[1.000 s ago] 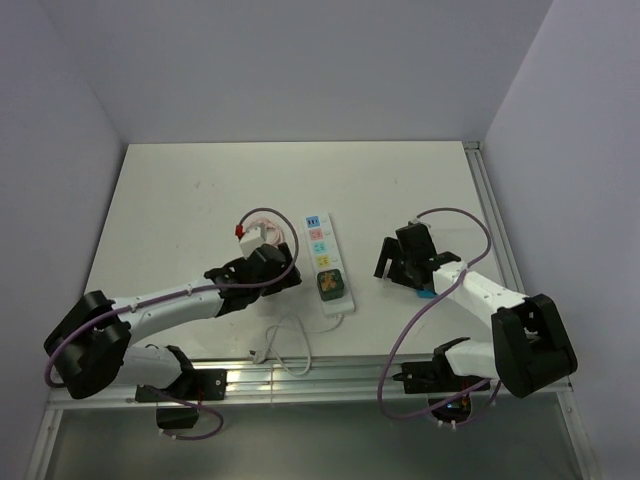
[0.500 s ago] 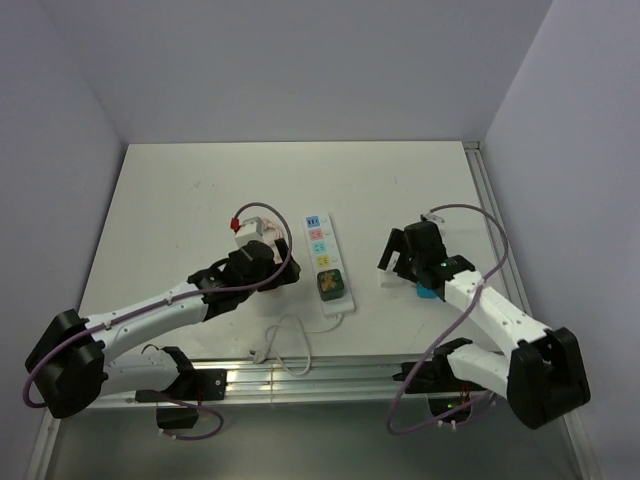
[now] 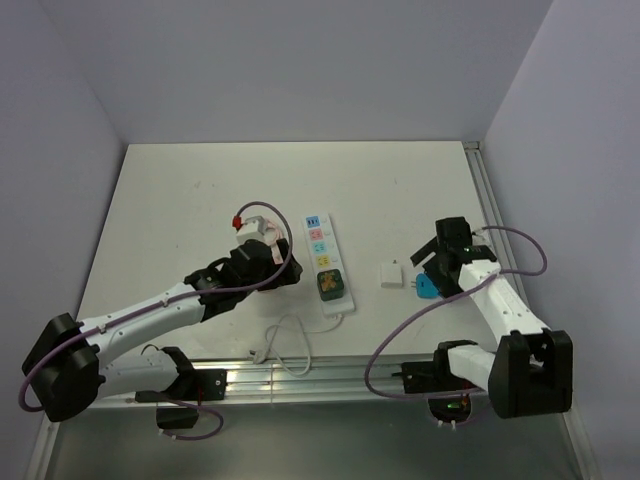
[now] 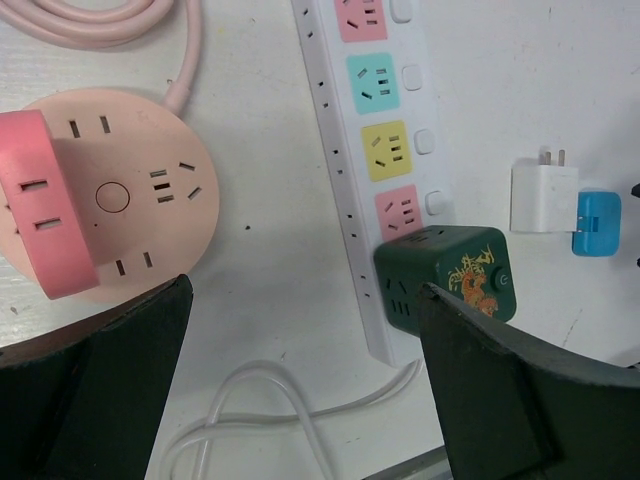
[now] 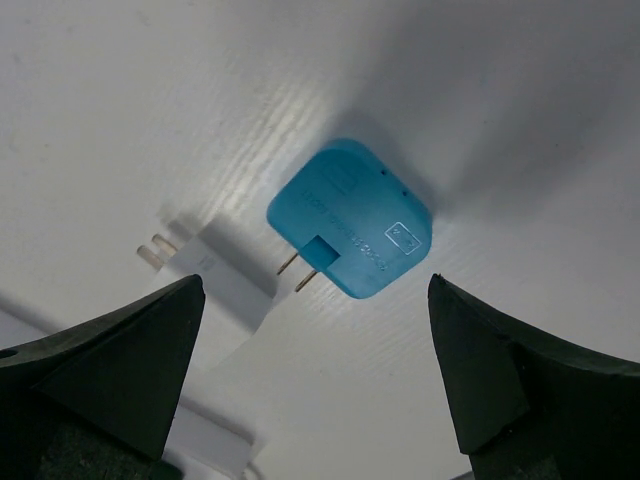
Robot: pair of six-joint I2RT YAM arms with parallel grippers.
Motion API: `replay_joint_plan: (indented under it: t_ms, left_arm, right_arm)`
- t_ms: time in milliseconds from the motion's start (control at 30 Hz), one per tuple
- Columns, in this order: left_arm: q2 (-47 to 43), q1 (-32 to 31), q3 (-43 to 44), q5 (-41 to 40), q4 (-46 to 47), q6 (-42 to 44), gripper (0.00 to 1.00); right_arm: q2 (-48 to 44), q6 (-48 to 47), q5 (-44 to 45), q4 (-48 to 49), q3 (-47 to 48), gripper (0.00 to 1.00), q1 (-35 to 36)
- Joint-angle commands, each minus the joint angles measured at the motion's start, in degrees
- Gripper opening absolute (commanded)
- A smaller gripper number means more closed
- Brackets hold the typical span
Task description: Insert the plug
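White table (image 3: 200, 190): blue plug (image 5: 349, 220) lies beneath wide-spread right gripper (image 5: 315, 290).

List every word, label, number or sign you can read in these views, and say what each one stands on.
Nothing reads clearly enough to quote.
Blue plug: one line of small print and two boxed marks on its face, too blurred to read.
Green cube adapter: a gold ornamental figure and a round button mark, no letters.
Power strip, white plug, round pink socket: no print visible.
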Motion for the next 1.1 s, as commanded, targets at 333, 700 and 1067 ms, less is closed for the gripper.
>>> replay_joint_plan:
  t_ms: [333,700,1067]
  left_arm:
    - [-0.4,0.1,5.4,5.6,-0.6,5.0,1.00]
    - [-0.7,1.0,5.5,9.5,-0.6,6.0,0.99]
    - [0.1,1.9,5.2,9.9,0.2,6.2,0.99]
  right_arm:
    - [3.5,22.1,-2.7,-6.7,0.1,0.99,-3.0]
    - [-6.2,35.0,2.1,-4.1,-5.5,0.96,-5.3]
    - [1.1,35.8,1.5,-3.3,-3.4,0.95,-6.9]
